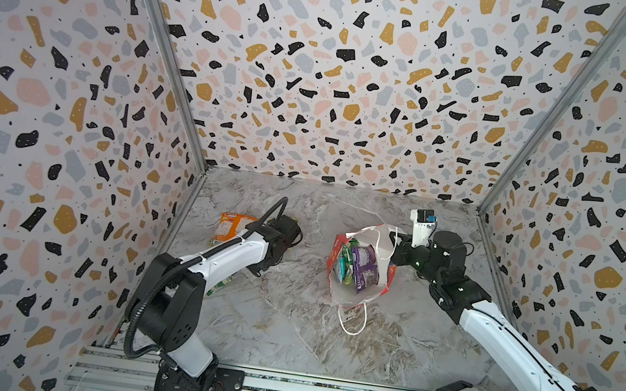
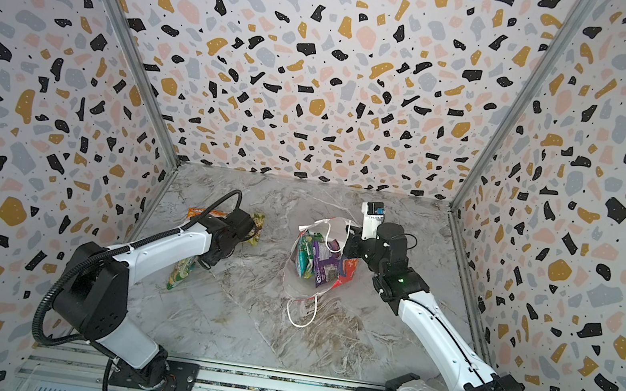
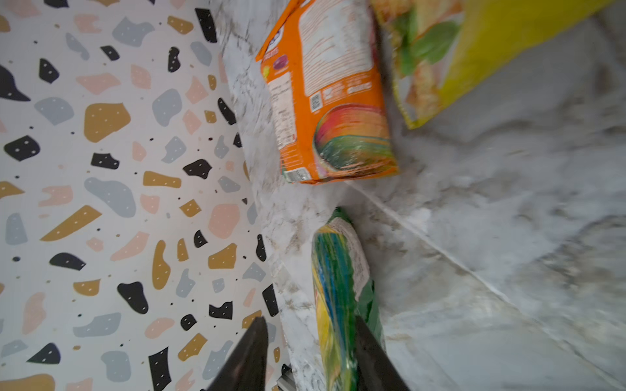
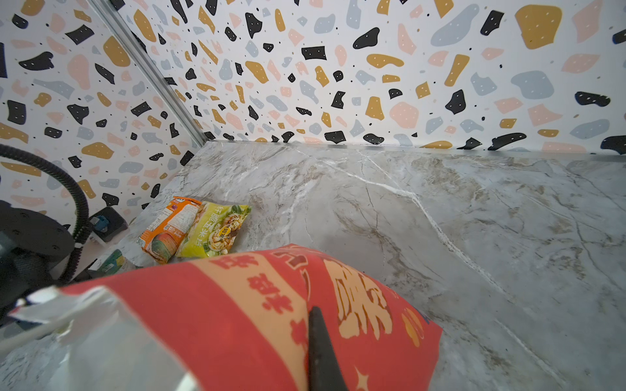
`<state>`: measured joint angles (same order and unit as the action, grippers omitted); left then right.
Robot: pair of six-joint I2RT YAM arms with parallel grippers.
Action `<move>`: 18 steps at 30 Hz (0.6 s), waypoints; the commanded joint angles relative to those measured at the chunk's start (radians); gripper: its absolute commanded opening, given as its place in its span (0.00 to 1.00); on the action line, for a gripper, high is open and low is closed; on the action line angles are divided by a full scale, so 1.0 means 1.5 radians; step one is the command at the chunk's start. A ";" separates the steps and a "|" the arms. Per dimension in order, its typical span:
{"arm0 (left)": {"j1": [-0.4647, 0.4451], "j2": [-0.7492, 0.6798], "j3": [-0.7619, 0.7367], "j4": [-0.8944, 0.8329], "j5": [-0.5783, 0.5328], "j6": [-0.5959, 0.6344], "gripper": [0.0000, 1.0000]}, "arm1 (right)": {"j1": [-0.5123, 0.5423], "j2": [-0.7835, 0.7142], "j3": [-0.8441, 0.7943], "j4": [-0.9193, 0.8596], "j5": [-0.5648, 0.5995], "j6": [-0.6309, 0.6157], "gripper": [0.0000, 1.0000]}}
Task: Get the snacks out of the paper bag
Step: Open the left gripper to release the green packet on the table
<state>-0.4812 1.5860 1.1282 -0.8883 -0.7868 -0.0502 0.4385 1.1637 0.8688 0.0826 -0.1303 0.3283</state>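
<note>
A: The left gripper (image 3: 310, 320)?
B: Partly spread, astride the green packet (image 3: 338, 270) lying on the surface (image 3: 508, 203); arm stretched low, left of centre.
A: The right gripper (image 1: 397, 246)?
B: Clamped on the paper bag (image 4: 220, 315) rim, mid-frame.

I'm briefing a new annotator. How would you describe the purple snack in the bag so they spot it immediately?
Find the red paper bag standing open in the middle. Among the packets inside, the purple packet stands right of a green packet in both top views. No other wrapper is purple.
</note>
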 commanded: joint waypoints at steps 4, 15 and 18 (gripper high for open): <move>-0.015 -0.045 0.013 0.068 0.128 0.007 0.49 | -0.004 -0.032 0.007 0.051 0.003 0.006 0.00; -0.003 -0.078 -0.043 0.208 0.360 -0.053 0.31 | -0.004 -0.032 0.008 0.052 0.001 0.006 0.00; -0.003 -0.070 -0.097 0.286 0.438 -0.114 0.17 | -0.004 -0.031 0.006 0.054 0.002 0.006 0.00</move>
<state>-0.4862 1.4796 1.0431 -0.6048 -0.3210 -0.1287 0.4385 1.1614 0.8684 0.0818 -0.1303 0.3283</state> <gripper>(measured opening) 0.188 0.047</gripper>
